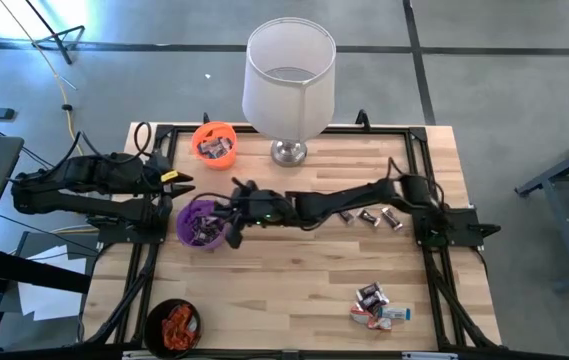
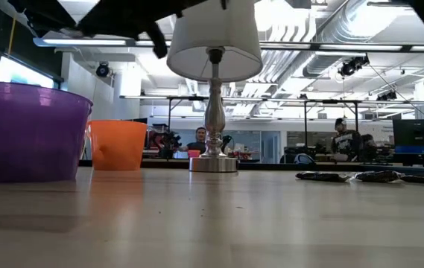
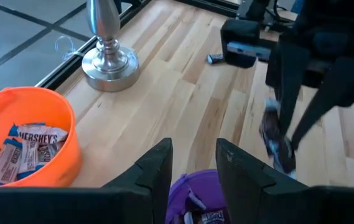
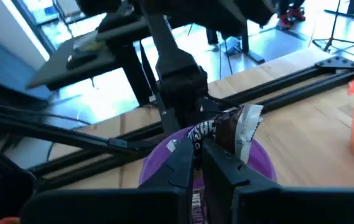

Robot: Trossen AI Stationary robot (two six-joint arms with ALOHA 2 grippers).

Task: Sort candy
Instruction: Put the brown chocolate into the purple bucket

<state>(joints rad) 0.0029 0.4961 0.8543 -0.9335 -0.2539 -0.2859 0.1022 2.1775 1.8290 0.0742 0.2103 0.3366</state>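
Dark candy (image 4: pixel 225 129) over the purple cup (image 4: pixel 260 158)

Right gripper (image 4: pixel 196 155) pinches it at frame centre — left gripper (image 3: pixel 193 163) stands apart; orange cup (image 3: pixel 57 163) wrappers read "HERSHEY'S".

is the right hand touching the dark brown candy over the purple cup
Touching. The right wrist view shows the right hand pinching the dark brown candy between its fingers, above the purple cup.

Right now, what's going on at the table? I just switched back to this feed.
The right gripper is shut on a dark brown wrapped candy, holding it over the small purple plastic cup that already has candy in it. The left gripper waits open beside that cup. The orange cup holds silver-white-blue pieces, the black cup orange-red ones. Three dark candies and a small mixed pile remain unsorted.
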